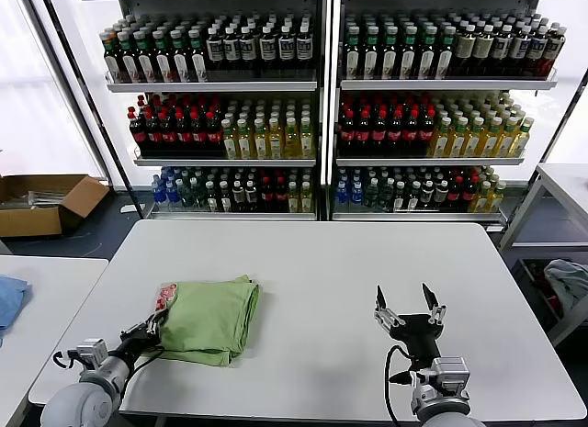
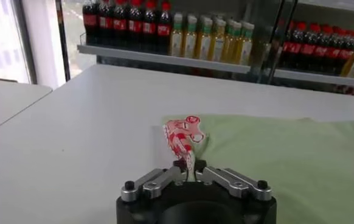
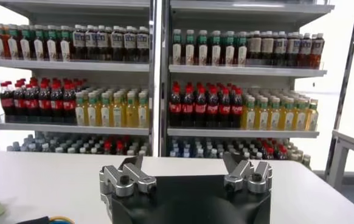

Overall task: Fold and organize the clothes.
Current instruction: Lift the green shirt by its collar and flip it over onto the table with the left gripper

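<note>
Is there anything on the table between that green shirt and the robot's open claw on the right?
Nothing: in the head view only bare white table lies between the folded green polo shirt and the open right gripper.

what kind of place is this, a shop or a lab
Probably a mock shop in a test lab: drink-stocked shelves behind a plain white table, with a cardboard box on the floor.

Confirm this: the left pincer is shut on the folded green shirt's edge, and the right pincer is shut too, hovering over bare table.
One thing is wrong: the right pincer is open, fingers spread, as the head view shows. The rest stands: the left pincer is shut on the shirt's edge, and the right one hovers over bare table.
</note>
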You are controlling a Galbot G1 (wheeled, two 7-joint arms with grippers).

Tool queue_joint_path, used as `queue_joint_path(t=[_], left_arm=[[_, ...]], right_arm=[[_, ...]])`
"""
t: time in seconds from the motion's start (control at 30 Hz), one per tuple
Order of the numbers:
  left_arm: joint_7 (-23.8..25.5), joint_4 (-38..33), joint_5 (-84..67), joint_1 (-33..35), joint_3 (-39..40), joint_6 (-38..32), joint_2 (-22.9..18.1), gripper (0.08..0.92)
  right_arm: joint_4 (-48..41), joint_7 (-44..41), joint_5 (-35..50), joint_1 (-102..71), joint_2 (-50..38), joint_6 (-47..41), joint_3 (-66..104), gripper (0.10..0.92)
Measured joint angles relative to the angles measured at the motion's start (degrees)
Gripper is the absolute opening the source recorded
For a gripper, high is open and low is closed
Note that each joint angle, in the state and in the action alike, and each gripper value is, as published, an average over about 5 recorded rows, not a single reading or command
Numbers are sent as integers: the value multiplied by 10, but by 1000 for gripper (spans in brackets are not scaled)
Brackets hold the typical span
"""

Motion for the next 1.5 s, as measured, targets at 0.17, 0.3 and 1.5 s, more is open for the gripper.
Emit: queue_joint_path(t=[0.17, 0.3, 1.5], left_arm=[[2, 1, -10, 4, -20, -3, 13, 116], [2, 8, -26, 5, -55, -4, 42, 116], [-33, -209, 121, 18, 96, 29, -18, 116]], right_arm=[[-3, 3, 4, 8, -4, -2, -1, 823], [-9, 4, 8, 16, -6, -2, -4, 823], [-2, 10, 6, -30, 7, 6, 40, 823]])
